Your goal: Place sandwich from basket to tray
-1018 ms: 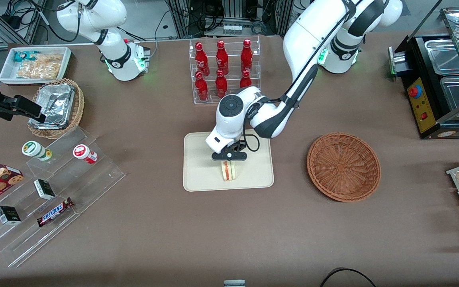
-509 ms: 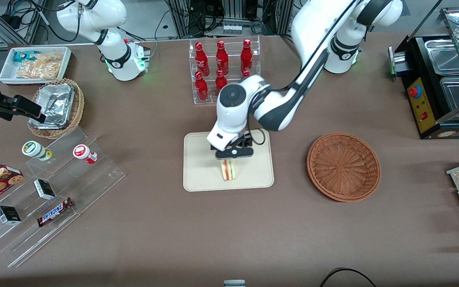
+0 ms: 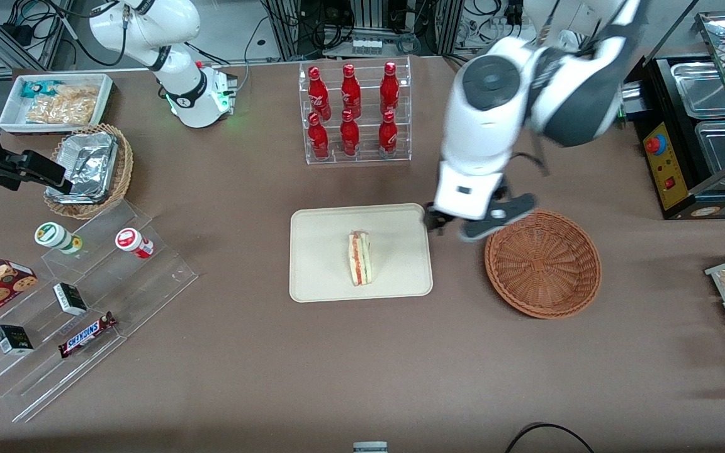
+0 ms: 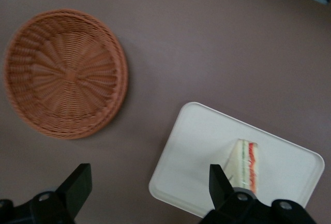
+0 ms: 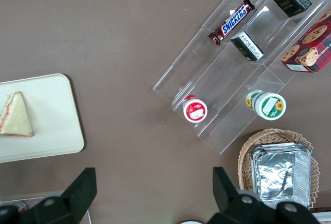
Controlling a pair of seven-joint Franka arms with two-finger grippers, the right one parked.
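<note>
Sandwich [image 3: 360,258] lies on the tray [image 3: 318,277], roughly mid-tray and a little toward the working arm's end, filling edge up — bare tray on every side of it, nothing touching it. In the left wrist view the sandwich [image 4: 244,166] is partly hidden by one finger [image 4: 221,185]; tray rim [image 4: 176,136] shows clean all the way to its rounded corner.

Gripper [image 3: 477,225] hangs raised over the gap between tray and basket [image 3: 543,263], fingers spread wide, holding nothing. One fingertip is over the tray's corner nearest the basket, the other over the basket rim. In the wrist view the gripper [image 4: 150,182] straddles open brown surface [image 4: 207,48] between basket [image 4: 64,74] and tray.

Basket has nothing in it and sits clear of the tray, with a strip of bare surface between them.

Open surface on the camera side of both tray and basket. Farther from the camera than the tray: a clear rack of red bottles [image 3: 354,113], well apart from the tray edge.
</note>
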